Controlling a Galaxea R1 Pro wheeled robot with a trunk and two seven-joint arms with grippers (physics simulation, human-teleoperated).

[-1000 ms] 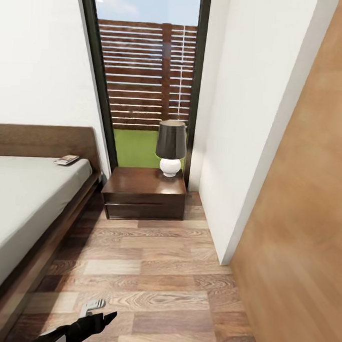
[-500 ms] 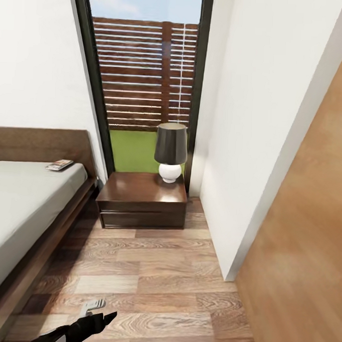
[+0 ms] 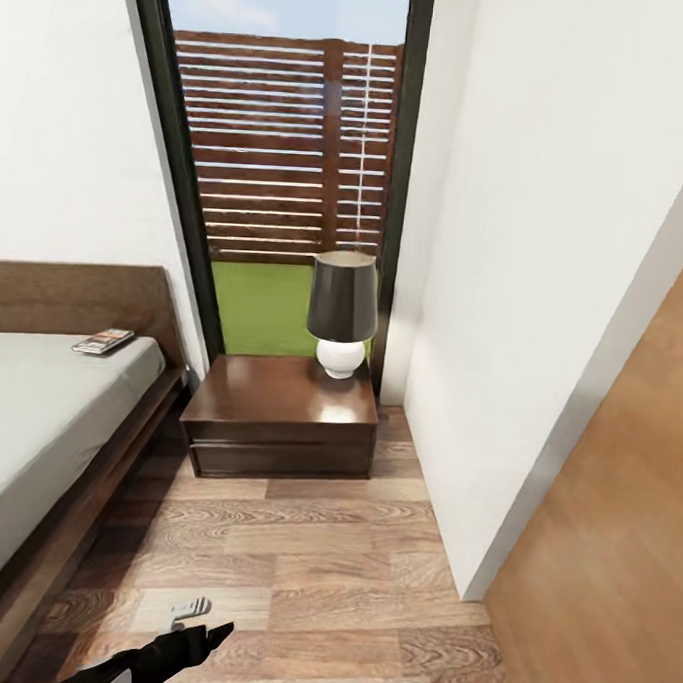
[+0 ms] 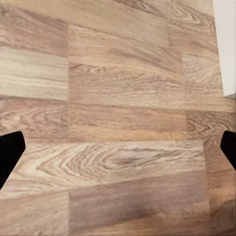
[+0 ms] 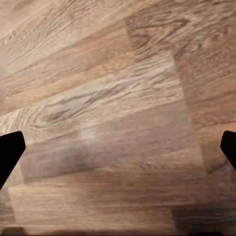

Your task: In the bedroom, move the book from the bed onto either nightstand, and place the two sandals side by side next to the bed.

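The book lies flat on the pale mattress of the bed, close to the headboard at the left. The nightstand stands right of the bed under the tall window, with a dark-shaded lamp on its back right corner. Both sandals are out of view. My left gripper hangs open over bare plank floor, its black fingertips wide apart. My right gripper is open too, above floor planks, holding nothing. My left arm shows low at the picture's bottom edge.
A white wall corner juts out right of the nightstand, and a tan wooden panel fills the far right. Wood-plank floor runs between bed and wall as a narrow aisle toward the nightstand.
The whole head view has shifted: the camera moved, so the nightstand and lamp sit a little larger and the bed further left. Both arms keep their place in the picture.
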